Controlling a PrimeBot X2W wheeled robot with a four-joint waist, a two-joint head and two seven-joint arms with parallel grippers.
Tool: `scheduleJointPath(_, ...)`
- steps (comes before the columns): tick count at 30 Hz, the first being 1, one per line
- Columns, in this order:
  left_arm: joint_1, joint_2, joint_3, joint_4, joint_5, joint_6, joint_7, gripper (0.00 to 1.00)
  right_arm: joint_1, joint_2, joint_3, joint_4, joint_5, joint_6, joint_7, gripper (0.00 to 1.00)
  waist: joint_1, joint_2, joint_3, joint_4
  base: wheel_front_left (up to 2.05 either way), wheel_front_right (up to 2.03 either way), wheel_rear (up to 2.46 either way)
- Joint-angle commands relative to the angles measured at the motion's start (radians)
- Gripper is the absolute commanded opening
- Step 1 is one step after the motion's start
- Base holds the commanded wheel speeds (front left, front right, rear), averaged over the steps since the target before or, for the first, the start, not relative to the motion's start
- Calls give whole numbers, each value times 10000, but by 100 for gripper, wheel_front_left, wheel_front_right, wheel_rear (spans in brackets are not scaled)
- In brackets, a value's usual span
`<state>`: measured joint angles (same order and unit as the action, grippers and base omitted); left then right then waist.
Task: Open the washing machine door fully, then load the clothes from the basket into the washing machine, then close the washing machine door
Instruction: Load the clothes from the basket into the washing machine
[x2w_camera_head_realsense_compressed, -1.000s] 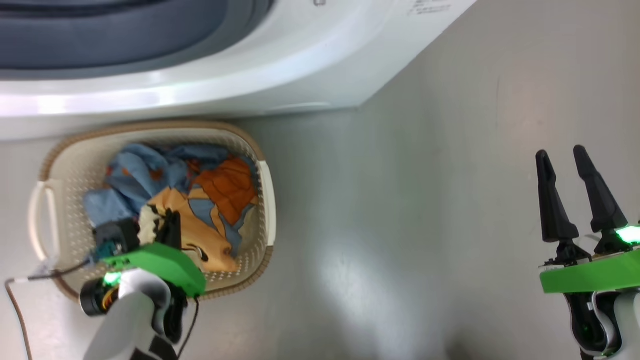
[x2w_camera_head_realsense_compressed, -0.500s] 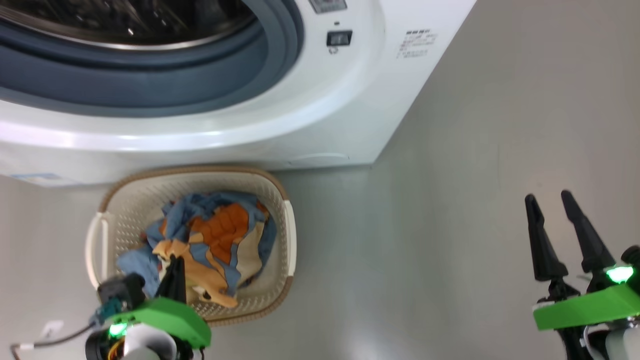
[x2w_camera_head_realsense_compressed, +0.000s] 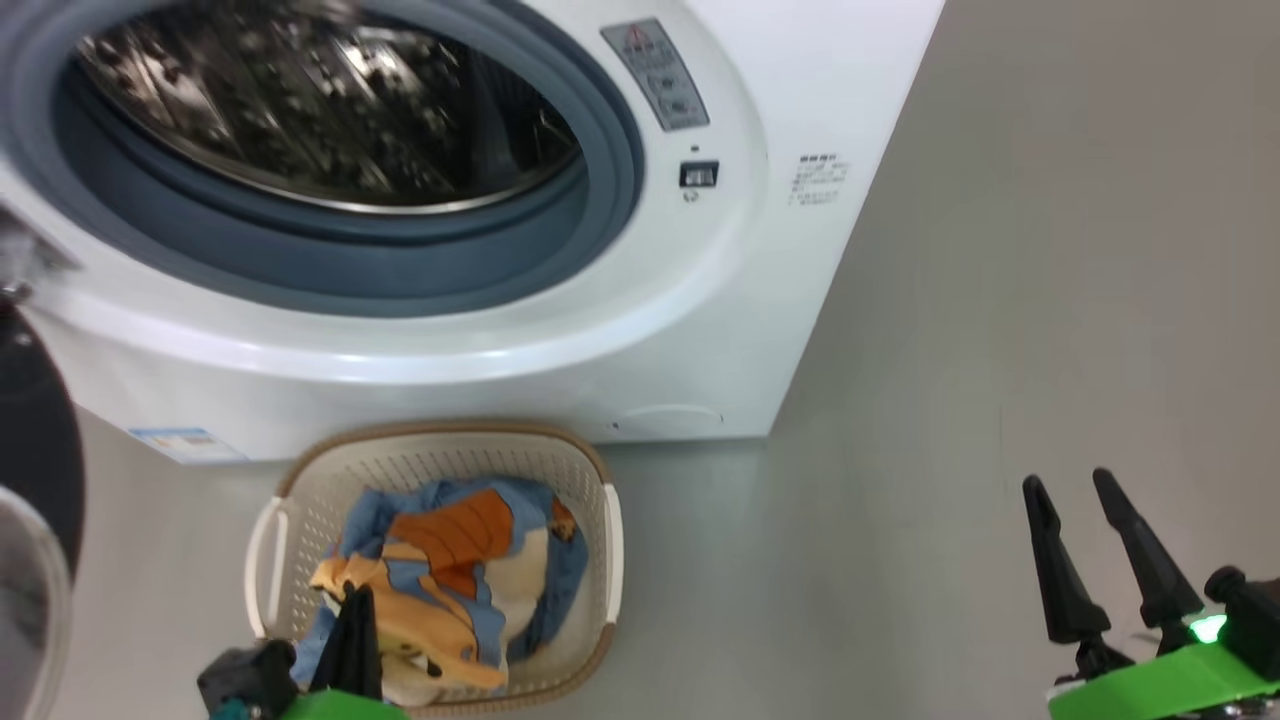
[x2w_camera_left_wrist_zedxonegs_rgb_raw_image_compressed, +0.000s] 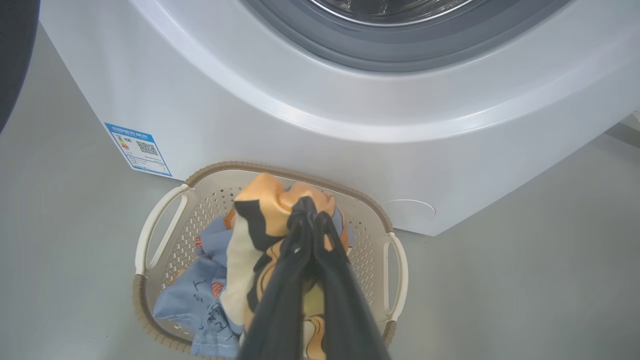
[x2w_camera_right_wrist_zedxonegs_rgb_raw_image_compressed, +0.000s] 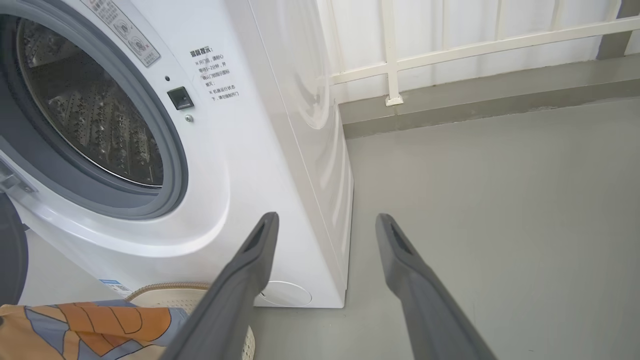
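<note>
A: Why are the left jaws pinched shut on the tan cartoon-face cloth (x2w_camera_left_wrist_zedxonegs_rgb_raw_image_compressed: 260, 210), just above the small cream perforated basket (x2w_camera_head_realsense_compressed: 440, 432)?
B: Probably to lift it to the big white washing machine (x2w_camera_head_realsense_compressed: 700, 330) behind. Its glossy black-ringed door (x2w_camera_head_realsense_compressed: 35, 440) hangs open at left. The right jaws stand spread and empty.
A: What changed?
B: The head camera tilted up, so the steel drum (x2w_camera_head_realsense_compressed: 330, 110) shows now.

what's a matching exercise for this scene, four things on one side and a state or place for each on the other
Column A
1. left end effector
2. right end effector
3. washing machine door
4. basket

Column B
a. on the floor in front of the washing machine
b. open, holding nothing
c. swung open
d. shut on the clothes

Pairs: 1-d, 2-b, 3-c, 4-a
</note>
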<state>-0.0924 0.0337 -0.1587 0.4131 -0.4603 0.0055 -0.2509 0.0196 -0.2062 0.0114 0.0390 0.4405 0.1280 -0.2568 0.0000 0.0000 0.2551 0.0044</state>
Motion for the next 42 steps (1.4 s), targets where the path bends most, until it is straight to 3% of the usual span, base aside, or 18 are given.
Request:
scheduleJointPath(1,94,167,274,-287,91,60,-108,0,138,-109,211,-193,-74,27,-49,100,0,0,-555,201,0,0,0)
scheduleJointPath(14,1680,166,721,-1962,541,530,-108,0,944,155,243,-262,-516,27,-49,100,0,0,-2154,362,0,0,0)
scheduleJointPath(29,2532,166,631,-3720,1134,676,-109,0,1335,282,100,-547,-910,27,-49,100,0,0,-2486,528,0,0,0)
scheduleJointPath(42,2727,166,540,-4033,1257,793,-109,0,1345,394,130,-513,-1002,27,-49,100,0,0,-2496,480,0,0,0)
